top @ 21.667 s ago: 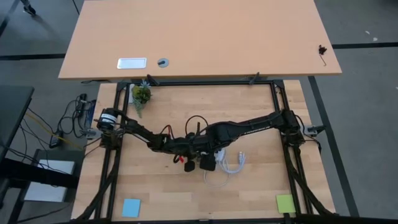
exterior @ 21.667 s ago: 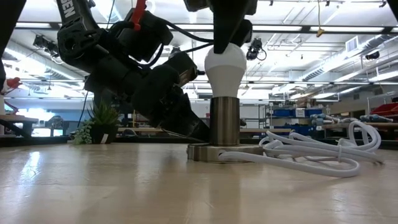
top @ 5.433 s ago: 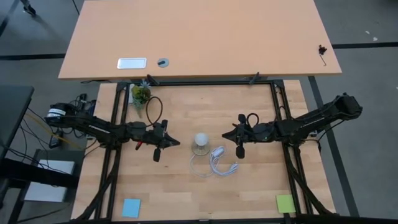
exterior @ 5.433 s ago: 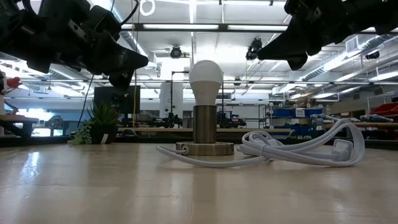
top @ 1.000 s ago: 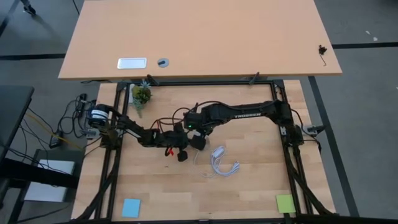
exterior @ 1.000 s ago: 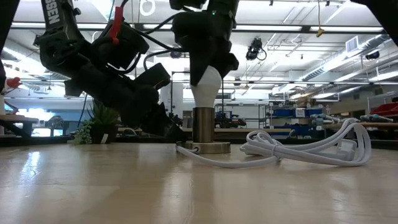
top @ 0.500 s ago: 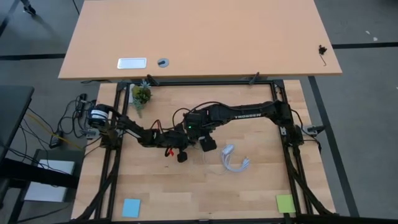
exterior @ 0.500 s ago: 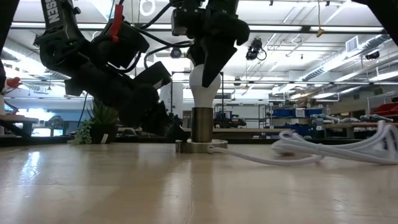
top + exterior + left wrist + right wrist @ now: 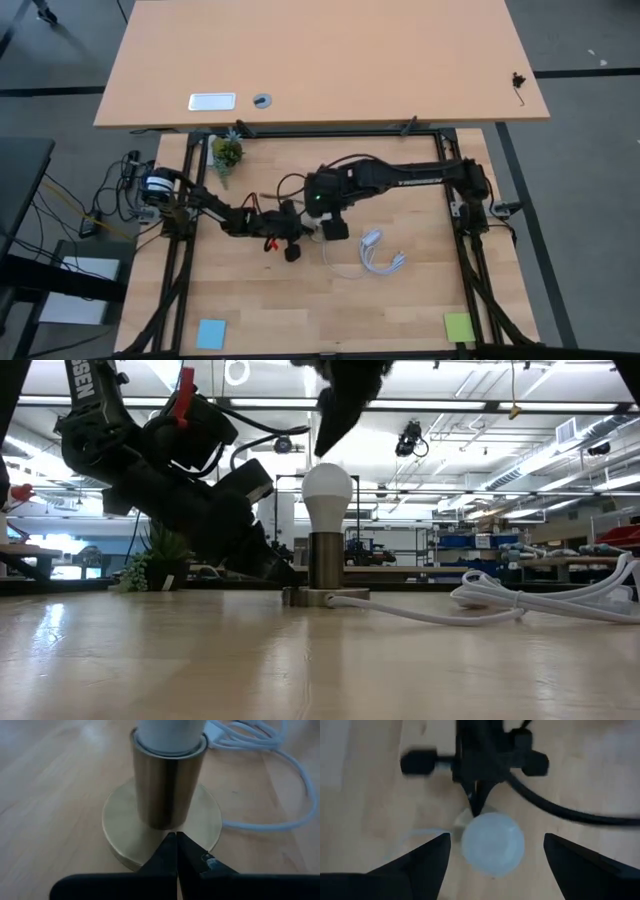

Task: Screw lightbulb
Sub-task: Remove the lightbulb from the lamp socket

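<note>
One lightbulb (image 9: 327, 488) is seated upright in one brass socket (image 9: 167, 785) on the tabletop (image 9: 420, 290). The left pincer (image 9: 176, 847), pressed together, is set against the socket's base disc (steadying it). The right pincer (image 9: 492, 852) is spread above the bulb; it should be lowered squarely before twisting. One white cable (image 9: 378, 252) lies beside.

Right gripper (image 9: 492, 857) released lightbulb (image 9: 328, 487), jaws lifted clear above.

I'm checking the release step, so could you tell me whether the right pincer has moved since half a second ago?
Yes. The right pincer has lifted off the lightbulb, which sits in the fixed socket; it is open above the bulb.
</note>
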